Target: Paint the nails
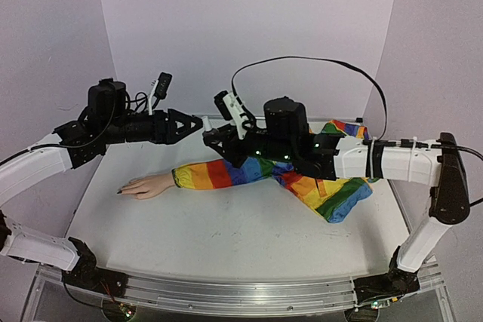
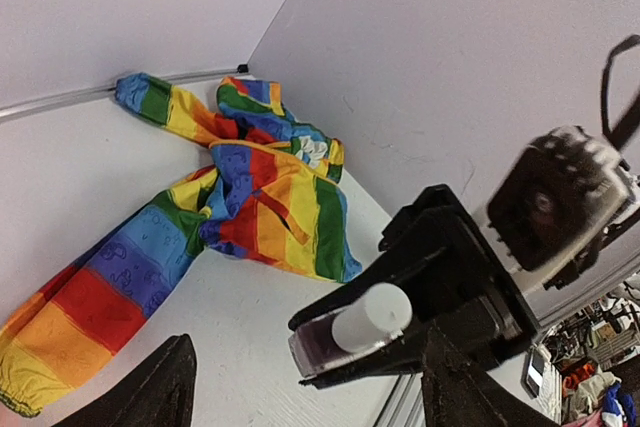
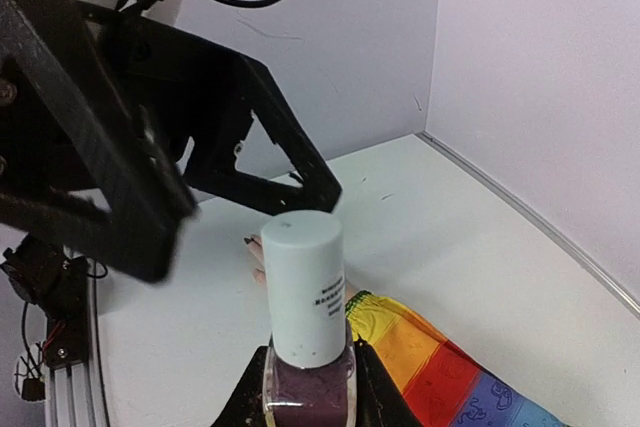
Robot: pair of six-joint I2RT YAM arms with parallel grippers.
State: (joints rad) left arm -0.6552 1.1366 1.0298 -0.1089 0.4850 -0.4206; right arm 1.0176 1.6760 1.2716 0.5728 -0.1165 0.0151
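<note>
Nails lie apart from the polish bottle — clamped in right hand.

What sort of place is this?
Likely a robotics test booth: a white table walled by plain panels, two robot arms at its edge, and a mannequin hand in a rainbow sleeve.

My left gripper and right gripper are black. The bottle shows dark plum polish under a white cap with black print. The sleeve is rainbow-striped, the mannequin hand pale.
</note>
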